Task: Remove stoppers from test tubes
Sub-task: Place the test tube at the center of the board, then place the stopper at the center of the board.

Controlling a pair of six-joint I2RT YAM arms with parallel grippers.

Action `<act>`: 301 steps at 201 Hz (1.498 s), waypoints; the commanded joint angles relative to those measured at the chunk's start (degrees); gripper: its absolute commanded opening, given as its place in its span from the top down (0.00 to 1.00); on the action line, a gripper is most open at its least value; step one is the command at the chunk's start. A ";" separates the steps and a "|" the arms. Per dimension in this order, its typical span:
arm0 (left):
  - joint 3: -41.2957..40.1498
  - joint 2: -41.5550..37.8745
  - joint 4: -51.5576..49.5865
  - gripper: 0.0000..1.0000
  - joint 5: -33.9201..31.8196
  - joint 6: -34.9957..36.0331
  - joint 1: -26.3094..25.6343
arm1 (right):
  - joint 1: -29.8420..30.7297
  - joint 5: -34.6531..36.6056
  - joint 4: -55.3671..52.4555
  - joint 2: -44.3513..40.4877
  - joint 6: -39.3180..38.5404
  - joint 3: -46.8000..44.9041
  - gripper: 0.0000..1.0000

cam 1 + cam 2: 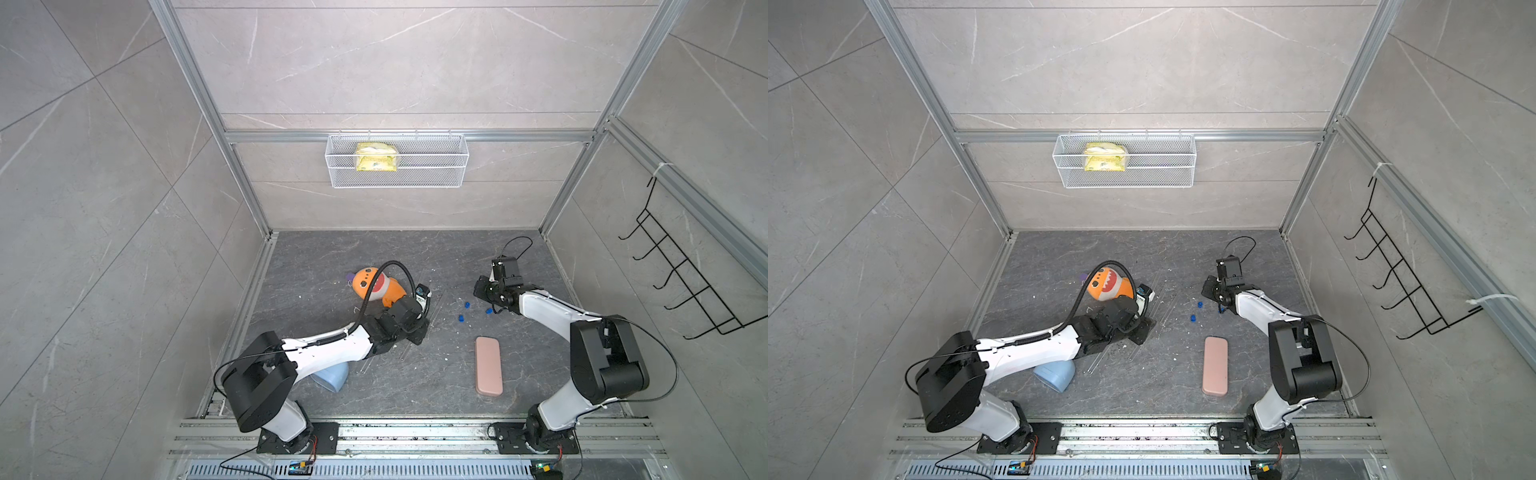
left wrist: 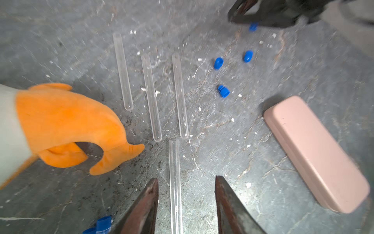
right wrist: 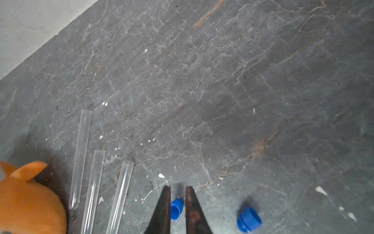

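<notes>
while its left arm (image 1: 324, 349) reaches low across the floor (image 1: 415, 257), the robot's left gripper (image 2: 186, 178) is released, its jaws parted on either side of one clear test tube (image 2: 175, 182) that lies flat between them. a blue cup (image 1: 332, 376) lies on its side under that arm; what it holds cannot be told. beside an orange plush toy (image 1: 374, 286), three more test tubes (image 2: 151, 97) lie side by side, mouths unplugged. on the back wall (image 1: 415, 83) a wire basket (image 1: 457, 174) holds a yellow packet (image 1: 376, 157), its print too small to read. three loose stoppers (image 2: 223, 91) sit on the floor right of the tubes, near a closed pink case (image 1: 489, 365). the right arm (image 1: 548, 316) bends inward, and the right gripper (image 3: 177, 186) is clenched on a blue stopper (image 3: 176, 208).
</notes>
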 commanded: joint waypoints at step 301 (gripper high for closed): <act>-3.68 -10.86 -7.26 0.49 -13.73 -2.26 0.13 | 2.45 6.53 -7.22 1.20 -2.24 9.37 0.69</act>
